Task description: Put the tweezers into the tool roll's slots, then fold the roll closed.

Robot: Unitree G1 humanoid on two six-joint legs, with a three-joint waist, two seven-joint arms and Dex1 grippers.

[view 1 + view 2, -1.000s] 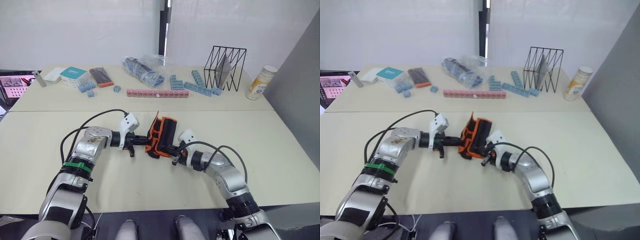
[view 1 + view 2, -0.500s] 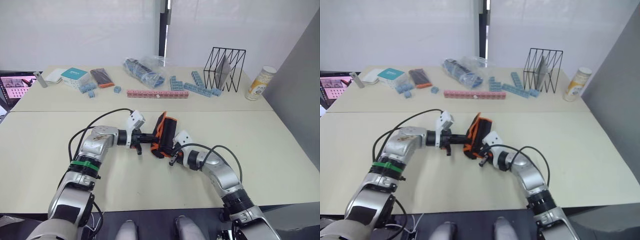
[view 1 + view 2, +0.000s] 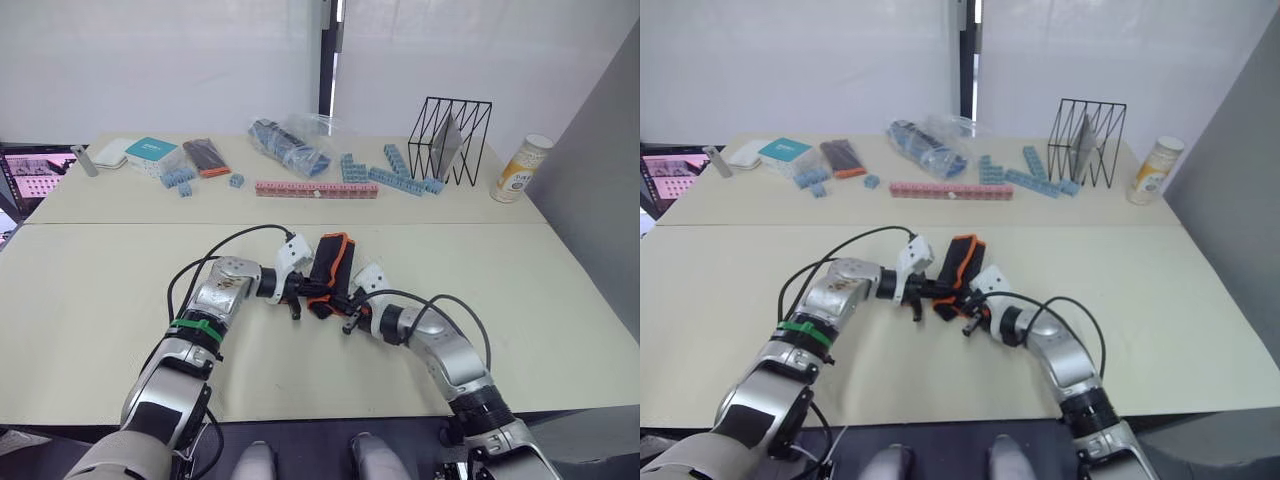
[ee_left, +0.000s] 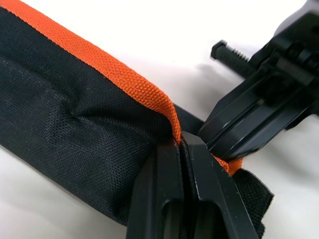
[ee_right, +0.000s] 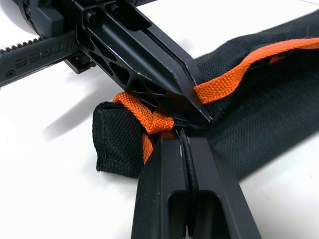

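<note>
Since a second ago I see both arms closer together and the roll folded over. My left end effector clamps the tool roll by its orange binding; the right end effector pinches black fabric at the roll's near end. It lies mid-bench, folded shut.

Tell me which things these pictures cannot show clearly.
- Tweezers and slots: hidden inside the folded tool roll, all views.
- Strap: cannot pick it out, head views; both hands crowd the roll's near end.
- Label on the can: too small, head views.
</note>
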